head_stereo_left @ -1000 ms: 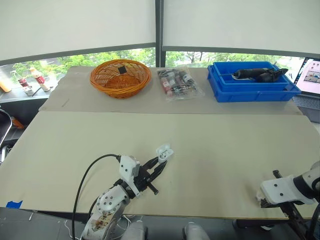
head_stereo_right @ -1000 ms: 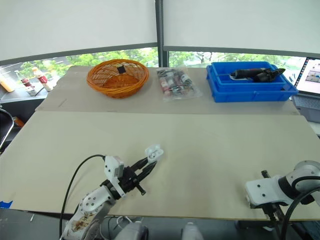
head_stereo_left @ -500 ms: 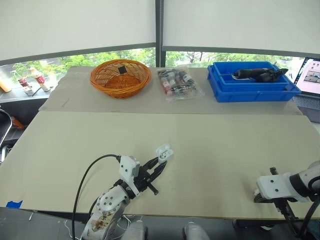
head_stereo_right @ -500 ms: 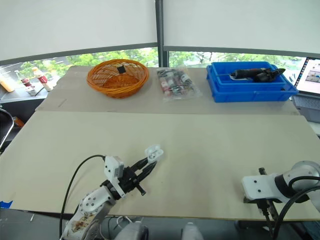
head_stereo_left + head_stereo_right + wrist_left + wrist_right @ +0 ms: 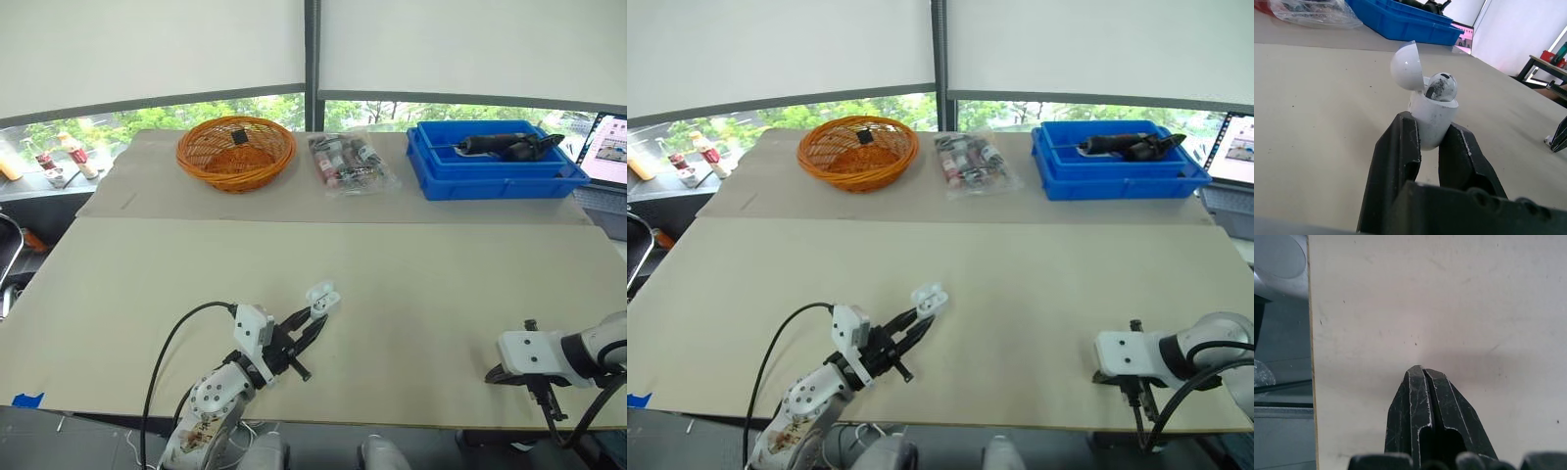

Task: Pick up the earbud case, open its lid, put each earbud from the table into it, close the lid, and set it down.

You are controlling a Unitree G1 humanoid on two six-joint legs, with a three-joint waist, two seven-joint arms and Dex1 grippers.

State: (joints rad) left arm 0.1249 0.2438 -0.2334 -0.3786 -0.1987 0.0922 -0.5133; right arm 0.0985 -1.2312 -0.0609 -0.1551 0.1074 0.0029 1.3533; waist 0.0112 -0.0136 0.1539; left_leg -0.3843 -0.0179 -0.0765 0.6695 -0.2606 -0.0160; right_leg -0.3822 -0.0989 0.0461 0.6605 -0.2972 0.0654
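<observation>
Over the near worktop (image 5: 441, 284) the left tool (image 5: 315, 315) clamps the earbud case (image 5: 1434, 113) upright by its base, lid (image 5: 1406, 63) tipped open, probably for loading, one earbud (image 5: 1442, 87) seated inside; the right tool (image 5: 1422, 372), pressed together and empty, hovers at the near edge; farther back, a basket (image 5: 211, 168) holds a small black piece; a blue bin (image 5: 490, 181) holds a dark device (image 5: 505, 145).

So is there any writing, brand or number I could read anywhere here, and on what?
No text here can be read.
On the laptop screen: a pinkish page, too small to read.
On the clear bag of packets: labels too small to read.
On the bottles beyond the table: labels blurred.
On the earbud case: no marking visible.
</observation>
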